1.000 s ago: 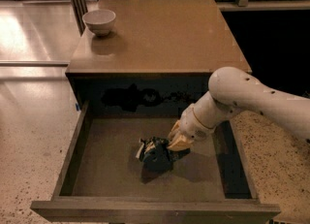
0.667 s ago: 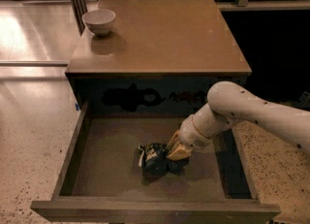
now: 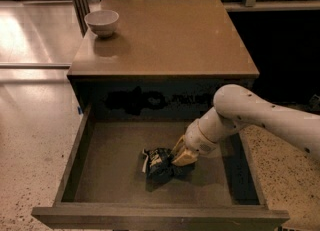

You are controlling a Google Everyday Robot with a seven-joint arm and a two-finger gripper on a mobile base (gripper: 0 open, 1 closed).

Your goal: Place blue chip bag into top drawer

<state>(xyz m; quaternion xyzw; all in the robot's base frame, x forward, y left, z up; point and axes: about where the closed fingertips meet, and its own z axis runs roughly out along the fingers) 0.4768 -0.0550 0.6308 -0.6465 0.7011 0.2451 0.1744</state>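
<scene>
The blue chip bag [image 3: 159,163], dark, crumpled and with white patches, lies on the flat bottom of the open top drawer [image 3: 110,165], about mid-drawer. My gripper [image 3: 181,158] reaches down into the drawer from the right on the white arm [image 3: 260,117]. It sits against the bag's right side and is opening at the bag's edge. The bag rests on the drawer bottom under the gripper.
A white bowl [image 3: 102,22] stands on the cabinet top [image 3: 175,35] at the back left. The drawer's front wall [image 3: 160,217] and thin side walls [image 3: 75,155] enclose the bag. Speckled floor lies on both sides of the cabinet.
My gripper has come down and slightly left with the bag, from just above the drawer bottom to resting on it. The bowl has not moved.
</scene>
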